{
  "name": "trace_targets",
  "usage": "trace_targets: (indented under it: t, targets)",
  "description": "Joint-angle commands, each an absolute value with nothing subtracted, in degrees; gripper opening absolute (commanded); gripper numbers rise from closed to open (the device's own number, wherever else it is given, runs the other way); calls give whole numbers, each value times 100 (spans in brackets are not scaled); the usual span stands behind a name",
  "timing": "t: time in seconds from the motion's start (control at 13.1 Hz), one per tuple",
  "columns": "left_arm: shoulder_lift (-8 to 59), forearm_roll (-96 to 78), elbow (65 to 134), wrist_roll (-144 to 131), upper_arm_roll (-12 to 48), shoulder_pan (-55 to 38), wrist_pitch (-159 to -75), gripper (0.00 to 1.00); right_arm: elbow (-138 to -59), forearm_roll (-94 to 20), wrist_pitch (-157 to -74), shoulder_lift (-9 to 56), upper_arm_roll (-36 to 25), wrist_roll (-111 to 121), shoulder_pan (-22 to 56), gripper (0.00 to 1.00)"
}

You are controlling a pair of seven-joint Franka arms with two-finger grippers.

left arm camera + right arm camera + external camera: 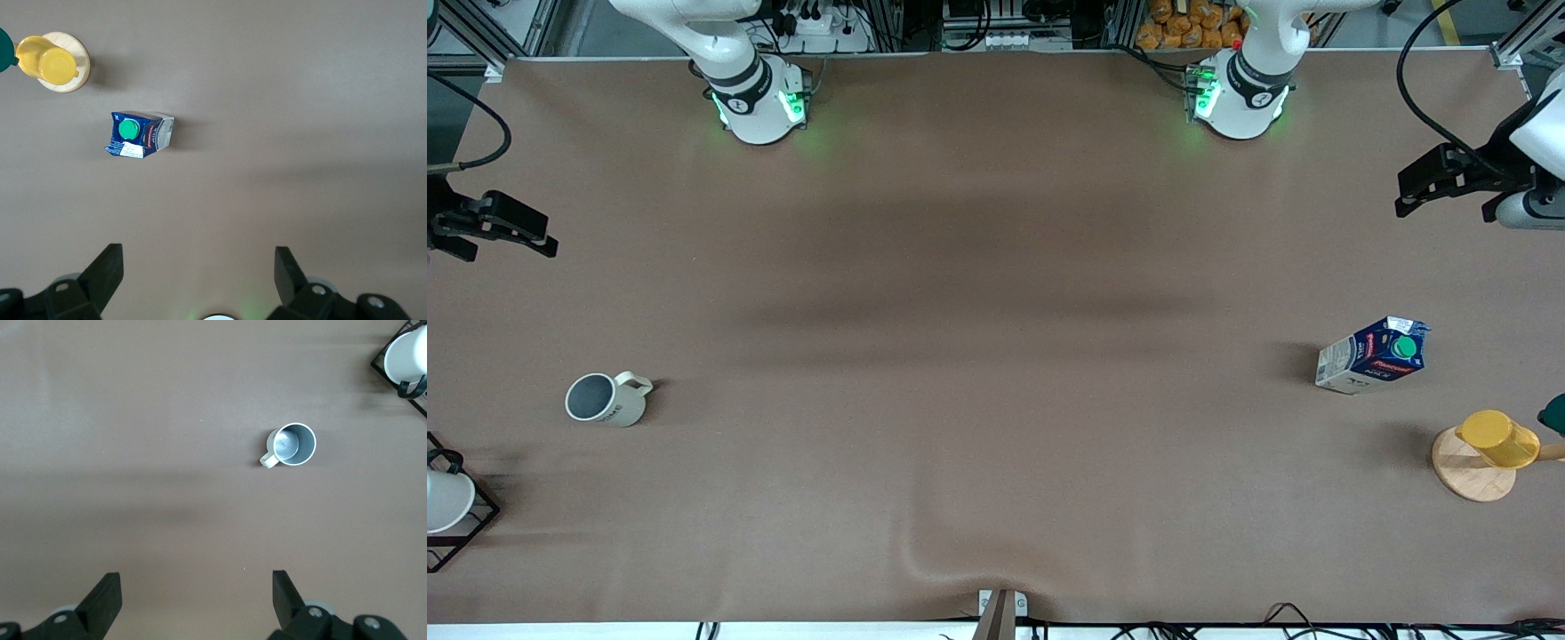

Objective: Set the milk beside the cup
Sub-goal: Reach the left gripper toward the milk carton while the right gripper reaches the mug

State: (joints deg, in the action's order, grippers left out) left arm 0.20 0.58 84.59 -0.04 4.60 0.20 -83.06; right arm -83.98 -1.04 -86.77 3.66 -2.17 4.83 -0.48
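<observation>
The lettering on the cup is too small to read. So is the print on the milk, under the left gripper.

The white cup in the wire rack is cut by the picture's edge, below the right gripper. A dark green thing beside the yellow cup is also cut off, its kind unclear.

In both wrist views each gripper's fingers run off the edge, so their bases are hidden.
</observation>
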Motion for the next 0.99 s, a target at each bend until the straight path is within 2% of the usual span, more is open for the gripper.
trace_targets:
  t: [0.0, 0.46, 0.91]
  targets:
    - [-53, 26, 8508, -44, 457, 53, -8306, 100, -8446, -141, -8754, 343, -202, 483, -70, 100]
    - [298, 79, 8578, -53, 448, 439, -8393, 100, -8455, -132, -8736, 360, -211, 483, -105, 100]
    - [896, 210, 8596, -70, 404, 606, -8973, 100, -8438, -141, -8727, 545, -202, 474, -123, 100]
